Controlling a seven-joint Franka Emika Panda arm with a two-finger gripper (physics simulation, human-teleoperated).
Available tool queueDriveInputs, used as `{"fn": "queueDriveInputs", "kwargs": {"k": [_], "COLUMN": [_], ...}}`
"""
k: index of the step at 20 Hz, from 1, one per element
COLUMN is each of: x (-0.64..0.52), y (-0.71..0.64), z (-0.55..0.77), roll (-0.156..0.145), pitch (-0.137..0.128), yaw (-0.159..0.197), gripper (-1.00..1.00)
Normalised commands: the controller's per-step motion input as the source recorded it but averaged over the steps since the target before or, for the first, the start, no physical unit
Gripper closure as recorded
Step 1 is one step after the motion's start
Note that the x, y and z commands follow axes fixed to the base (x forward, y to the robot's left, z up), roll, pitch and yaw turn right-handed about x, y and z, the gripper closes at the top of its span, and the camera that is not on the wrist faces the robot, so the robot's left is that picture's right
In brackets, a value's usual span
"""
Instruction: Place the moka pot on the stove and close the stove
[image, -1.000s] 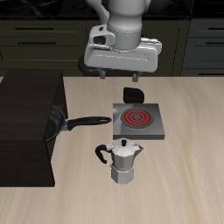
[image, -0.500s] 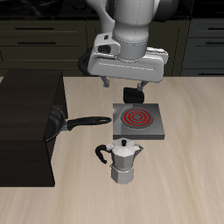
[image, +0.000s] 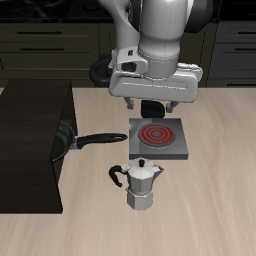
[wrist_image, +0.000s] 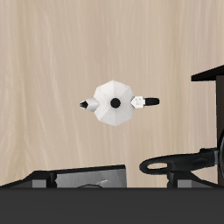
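- The moka pot (image: 145, 184) stands upright on the table (image: 210, 215), nearer the table's front edge than the stove (image: 158, 139), just in front of it and not touching it.
- In the exterior view its black handle points toward the large black box (image: 32, 148) and its spout toward the other side; it is in the same place as one second ago.
- The stove lies flat on the table with its spiral coil glowing red, as in the earlier pictures.
- A black frying pan (image: 68, 139) rests with its long handle reaching toward the stove's edge; the pan itself is against the side of the black box. It has not moved.
- The end effector (image: 152, 105) hangs in the air above the back part of the stove and holds nothing.
- Compared with one second ago, the arm has come forward and lower: its grey body now covers more of the area behind the stove, and it has shifted a little toward the stove's side of the scene.
- How wide the fingers stand I cannot tell; they are mostly hidden under the grey body in the exterior view.
- The wrist view looks straight down at the moka pot (wrist_image: 115, 102), with the black lid knob in the middle of the faceted lid, and bare table all around it.
- In the same view the frying pan's handle (wrist_image: 178, 162) is seen near a dark edge.
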Motion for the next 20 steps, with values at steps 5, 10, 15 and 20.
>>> {"fn": "queueDriveInputs", "kwargs": {"k": [5, 10, 15, 20], "x": [0.22, 0.22, 0.16, 0.06], "y": [0.05, -0.02, -0.08, -0.07], "z": [-0.02, -0.01, -0.04, -0.11], "roll": [-0.015, -0.024, -0.008, -0.007], "pitch": [0.004, -0.010, -0.022, -0.007], "yaw": [0.001, -0.013, 0.003, 0.010], "gripper": [-1.00, -1.00, -1.00, -1.00]}}
